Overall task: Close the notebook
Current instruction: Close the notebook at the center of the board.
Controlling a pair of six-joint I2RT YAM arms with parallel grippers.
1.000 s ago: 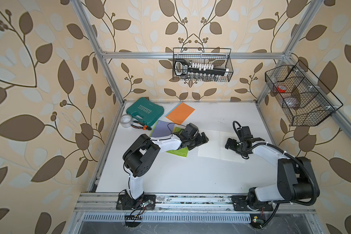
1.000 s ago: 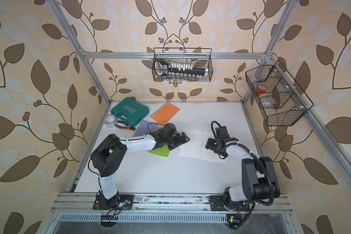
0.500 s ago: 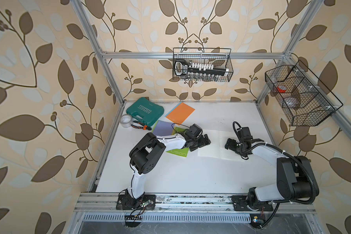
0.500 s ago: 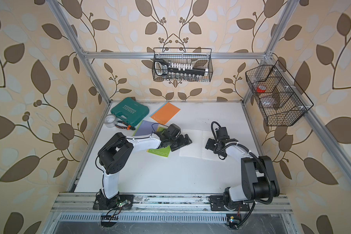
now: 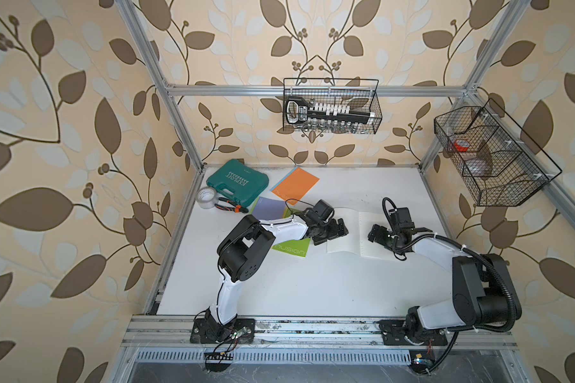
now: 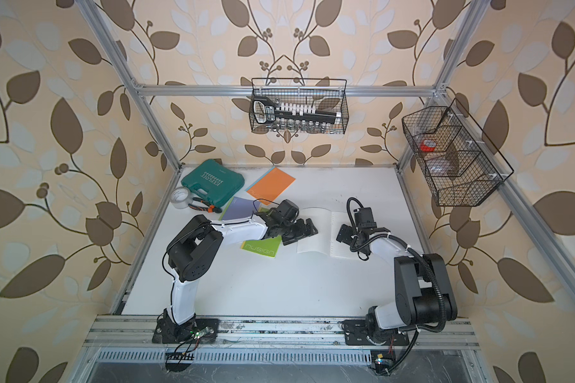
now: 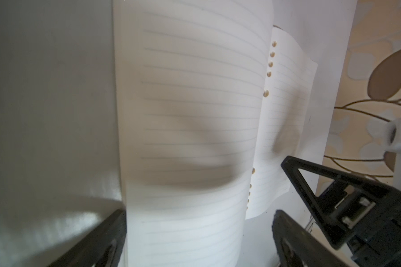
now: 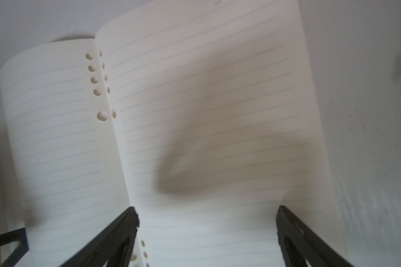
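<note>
Item: notebook (image 5: 346, 228), open, with white lined pages and punched holes along the fold. In both top views it is lying flat on the white table (image 5: 279, 282), right of the middle, with its fold running from the front edge toward the rear edge. The left gripper (image 5: 336, 233) is sitting at the left page's outer edge and the right gripper (image 5: 375, 237) over the right page. Both are gaping wide and holding nothing (contact with the paper cannot be told). In the left wrist view the left gripper (image 7: 199, 212) is spanning the left page (image 7: 190, 115) from outer edge to fold, with the page bowing upward. In the right wrist view the right gripper (image 8: 206, 209) is likewise straddling the right page (image 8: 206, 115). Judgement: both arms are about equally near, and the closing move is turning on swinging one page over the fold.
</note>
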